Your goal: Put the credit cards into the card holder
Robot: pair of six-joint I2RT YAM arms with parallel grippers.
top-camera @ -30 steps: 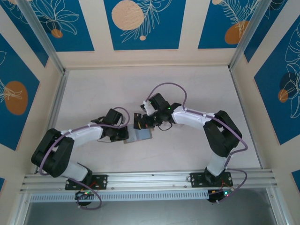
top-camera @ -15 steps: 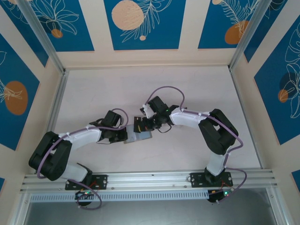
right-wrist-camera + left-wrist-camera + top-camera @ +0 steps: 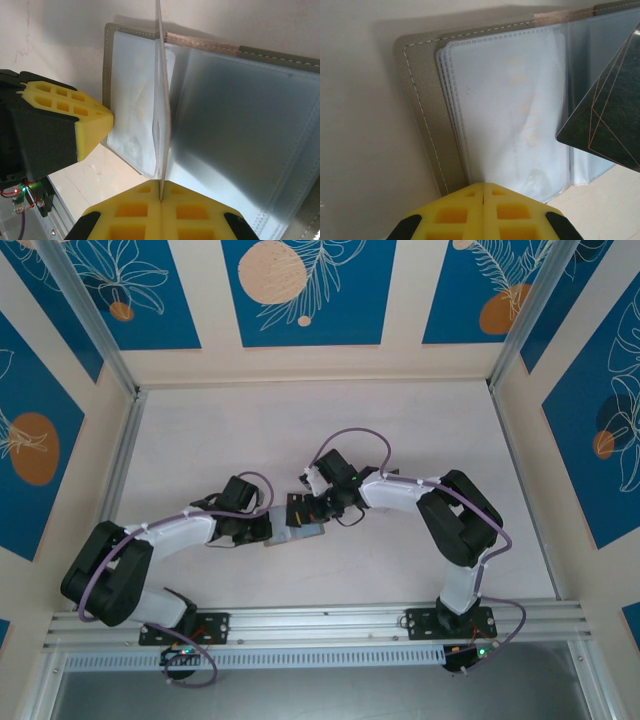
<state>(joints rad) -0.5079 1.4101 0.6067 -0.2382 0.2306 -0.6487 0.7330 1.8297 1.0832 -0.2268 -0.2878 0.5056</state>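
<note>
The card holder [image 3: 300, 531] lies open on the table: a grey stitched cover [image 3: 422, 115] with clear inner sleeves [image 3: 515, 110]. My left gripper [image 3: 484, 186] is shut, its yellow tips resting against the near edge of the sleeves [image 3: 132, 115]. My right gripper [image 3: 161, 187] is shut on a black credit card [image 3: 615, 125] with thin gold lines. The right wrist view shows this card edge-on [image 3: 161, 100], standing upright over the open sleeves near the holder's spine. From above, the right gripper [image 3: 300, 506] hovers over the holder, just right of the left gripper [image 3: 266, 527].
Both arms meet near the middle of the pale table [image 3: 420, 440]. Aluminium rails [image 3: 310, 620] run along the near edge and up both sides. Patterned walls [image 3: 300, 290] close off the back and sides.
The right arm has come down, bringing the black card a little closer over the holder. The left arm has barely shifted, and both grippers have stayed shut.
</note>
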